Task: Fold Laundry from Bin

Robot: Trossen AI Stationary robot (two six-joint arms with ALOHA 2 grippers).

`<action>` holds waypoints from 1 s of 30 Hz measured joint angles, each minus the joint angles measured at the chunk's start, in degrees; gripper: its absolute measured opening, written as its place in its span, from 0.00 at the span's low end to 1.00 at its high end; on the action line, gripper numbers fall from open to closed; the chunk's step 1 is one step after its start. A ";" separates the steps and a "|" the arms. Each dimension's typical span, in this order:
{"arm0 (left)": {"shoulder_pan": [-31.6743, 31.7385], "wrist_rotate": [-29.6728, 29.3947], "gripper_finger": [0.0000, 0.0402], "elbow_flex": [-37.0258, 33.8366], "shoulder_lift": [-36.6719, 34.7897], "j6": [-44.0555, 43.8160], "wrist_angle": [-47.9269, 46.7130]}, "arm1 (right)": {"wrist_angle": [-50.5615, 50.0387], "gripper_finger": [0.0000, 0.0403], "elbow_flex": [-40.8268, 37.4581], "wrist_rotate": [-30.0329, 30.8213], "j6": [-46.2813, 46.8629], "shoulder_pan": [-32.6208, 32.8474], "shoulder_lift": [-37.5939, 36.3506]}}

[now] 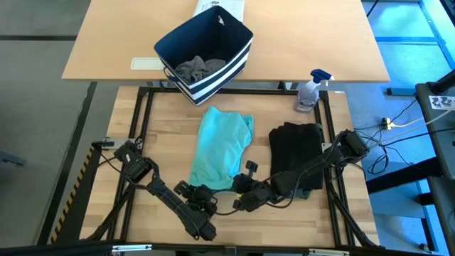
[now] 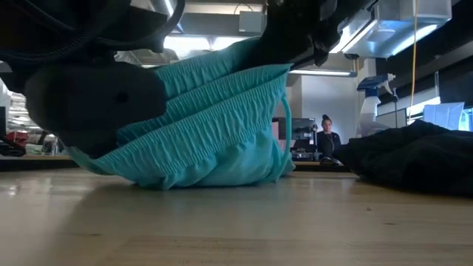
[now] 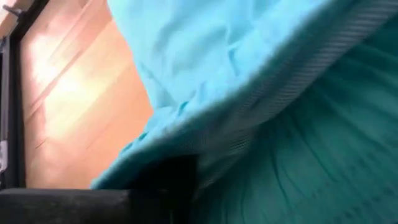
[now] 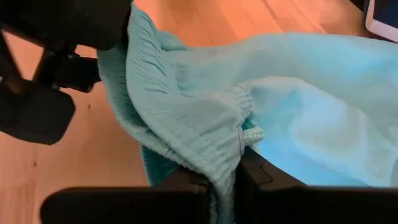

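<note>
Teal piece waistband pinched by right claw, left claw low, grip unclear

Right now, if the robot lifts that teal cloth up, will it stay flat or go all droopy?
Probably droopy. The teal cloth already sags and bunches where the right end effector pinches its stretchy waistband. It looks thin and light, so it should lift easily. Pushed along the table, it would likely wrinkle up rather than slide.

Two dark, jointed arms with black cables, each tipped by a blocky black claw.
</note>
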 joint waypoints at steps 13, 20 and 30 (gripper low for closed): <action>1.56 -1.25 0.23 -5.30 0.08 5.47 12.02 | -1.53 0.08 0.00 0.00 1.49 -0.45 0.00; 1.99 -3.11 0.23 -6.82 0.04 5.85 12.38 | -1.50 0.08 0.00 0.03 1.50 -0.50 0.00; 1.23 -4.29 0.01 -1.77 -2.65 13.46 -1.14 | -3.14 0.07 0.00 4.57 -2.52 -0.88 -1.62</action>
